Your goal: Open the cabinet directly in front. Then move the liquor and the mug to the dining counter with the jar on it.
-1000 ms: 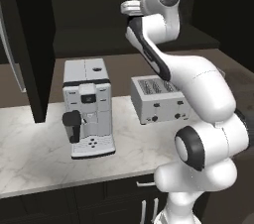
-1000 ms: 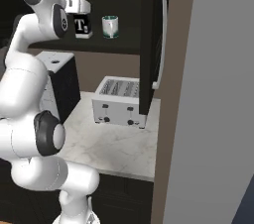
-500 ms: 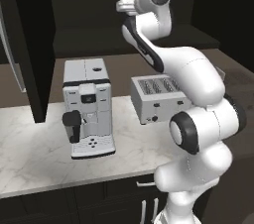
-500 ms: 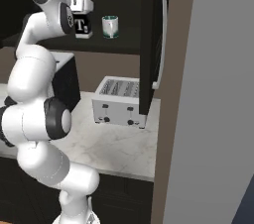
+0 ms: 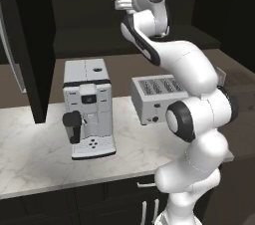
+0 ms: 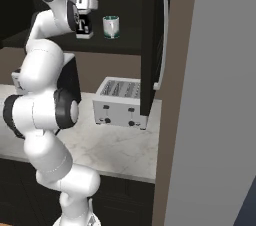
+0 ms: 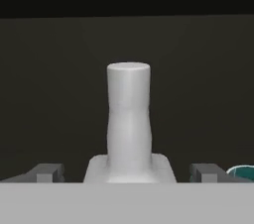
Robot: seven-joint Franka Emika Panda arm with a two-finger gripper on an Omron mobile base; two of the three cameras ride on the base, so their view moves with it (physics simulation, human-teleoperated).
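With cabinet (image 6: 152, 45) doors swung open, step one done. Tool (image 7: 128, 173) fingers spread wide, straddling liquor (image 7: 129, 119) on the cabinet shelf, not yet clamped. Mug (image 6: 111, 26) just beside it. Both moves to dining counter pending.

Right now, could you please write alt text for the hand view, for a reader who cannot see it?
A pale grey bottle neck and cap, the liquor, stands upright in the middle against a dark cabinet interior. The open gripper has one dark fingertip on each side of the bottle's shoulders, not touching it. A teal mug rim peeks in at the lower right edge.
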